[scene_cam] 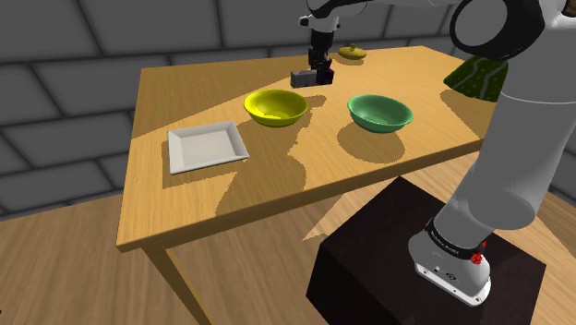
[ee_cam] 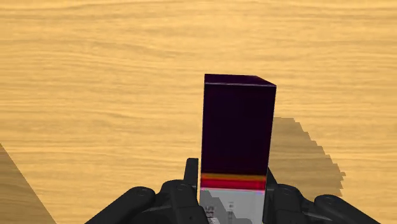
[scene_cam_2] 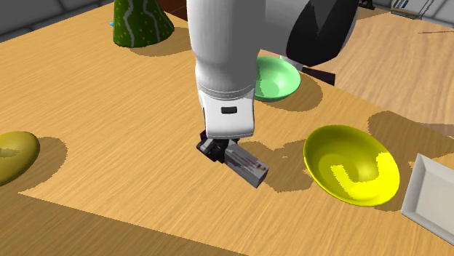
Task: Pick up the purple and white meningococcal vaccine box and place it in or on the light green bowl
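The vaccine box (ee_cam: pixel 236 130) is clamped between your gripper's (ee_cam: pixel 232 173) two black fingers (ee_cam: pixel 191 170), one pressed to each long side near the box's nearer end. In the wrist view the box juts away from the hand. Most of it is dark purple, then come a thin orange and red band and a white end with small grey print. Its shadow falls on the wood beside it, offset from the far end, so the box looks lifted a little off the surface, though you cannot be sure of that.

In the second exterior view the box (scene_cam_2: pixel 246 164) tilts out from under the gripper (scene_cam_2: pixel 218 149), over bare wood, near the yellow bowl (scene_cam_2: pixel 351 164) but not touching it. The green bowl (scene_cam_2: pixel 275 78) sits further off, partly hidden behind the white arm (scene_cam_2: pixel 222 65).

In the shoulder view the gripper (scene_cam: pixel 320 72) hangs down with the box (scene_cam: pixel 303 78) over the far part of the wooden table (scene_cam: pixel 268 185), just beyond the yellow bowl (scene_cam: pixel 275 107). The green bowl (scene_cam: pixel 378 112) stands to the shoulder view's right of the yellow one, with a gap between them. Both bowls are upright with nothing in them. A white square plate (scene_cam: pixel 207 147) lies to the yellow bowl's left, well apart from the box.

A small yellowish object (scene_cam: pixel 352 53) rests at the table's far edge, near the gripper. A green patterned cone (scene_cam: pixel 473 76) stands at the right edge, partly behind the arm. The dark stand (scene_cam: pixel 388 268) is at the lower right.
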You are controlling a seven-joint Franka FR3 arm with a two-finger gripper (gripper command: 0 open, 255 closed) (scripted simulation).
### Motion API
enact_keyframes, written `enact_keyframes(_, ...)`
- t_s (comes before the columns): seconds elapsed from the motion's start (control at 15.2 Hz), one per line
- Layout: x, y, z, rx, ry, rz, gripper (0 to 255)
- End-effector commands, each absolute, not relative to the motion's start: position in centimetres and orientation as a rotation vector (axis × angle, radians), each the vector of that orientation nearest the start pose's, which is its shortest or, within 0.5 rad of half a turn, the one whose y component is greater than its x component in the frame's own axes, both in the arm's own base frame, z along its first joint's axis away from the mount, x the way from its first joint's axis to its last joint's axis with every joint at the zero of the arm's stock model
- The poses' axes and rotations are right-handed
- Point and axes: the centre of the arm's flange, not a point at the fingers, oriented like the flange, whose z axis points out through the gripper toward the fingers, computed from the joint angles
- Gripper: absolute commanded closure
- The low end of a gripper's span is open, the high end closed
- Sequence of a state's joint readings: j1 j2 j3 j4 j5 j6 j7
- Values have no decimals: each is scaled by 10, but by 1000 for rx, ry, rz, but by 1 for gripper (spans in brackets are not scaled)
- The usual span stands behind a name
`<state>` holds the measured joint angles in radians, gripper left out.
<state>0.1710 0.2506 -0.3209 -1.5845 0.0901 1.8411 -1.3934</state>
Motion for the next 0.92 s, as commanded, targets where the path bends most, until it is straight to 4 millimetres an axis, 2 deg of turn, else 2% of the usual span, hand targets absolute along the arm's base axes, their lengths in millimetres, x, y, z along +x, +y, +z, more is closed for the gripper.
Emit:
enact_keyframes(0.0, 634, -70, 510, -2571, -1817, -32, 255)
enact_keyframes(0.86, 634, -70, 579, -2571, -1817, -32, 255)
